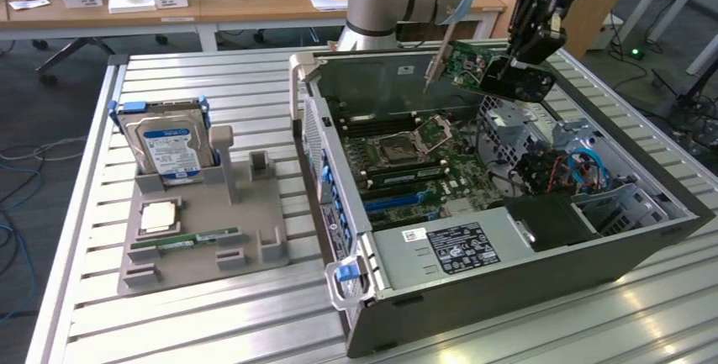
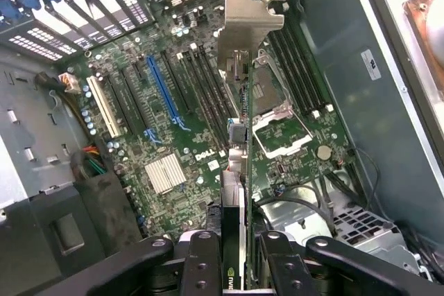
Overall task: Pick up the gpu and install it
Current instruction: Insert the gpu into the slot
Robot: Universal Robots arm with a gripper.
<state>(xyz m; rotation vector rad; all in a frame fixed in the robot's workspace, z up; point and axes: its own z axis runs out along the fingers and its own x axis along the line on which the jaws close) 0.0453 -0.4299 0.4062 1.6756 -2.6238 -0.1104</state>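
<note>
**Operator:** Report the condition of the hand.

**Technician:** The hand (image 1: pixel 510 78) is closed on the gpu (image 1: pixel 469 65), a thin flat expansion card with a green board and a silvery metal bracket on one short end. In the wrist view, the black fingers (image 2: pixel 201 261) press against opposite faces of the card, which is seen edge-on. The bracket is at the end away from the hand.

**Operator:** Give the position of the gpu.

**Technician:** Reference item: the open grey metal tower computer case (image 1: pixel 505 309), which lies on its side with the open side up. The gpu is held in the air above this opening, toward the end of the case that is farthest back in the exterior view. It is tilted in the exterior view, with the bracket end higher. It hangs over the green motherboard (image 1: pixel 415 162) inside the case and is apart from it. It is not seated in any slot.

**Operator:** Report the slots inside the case.

**Technician:** The long blue slot (image 2: pixel 163 91) on the motherboard is unoccupied.

**Operator:** List the items outside the case.

**Technician:** A grey plastic holder (image 1: pixel 256 221) stands just beside the case, on the exterior view's left. It rests on the slatted aluminium surface (image 1: pixel 224 330). The holder carries:
- a boxy silver hard drive with a blue-white label (image 1: pixel 166 144), standing upright
- a narrow green memory stick (image 1: pixel 185 240), lying flat
</note>
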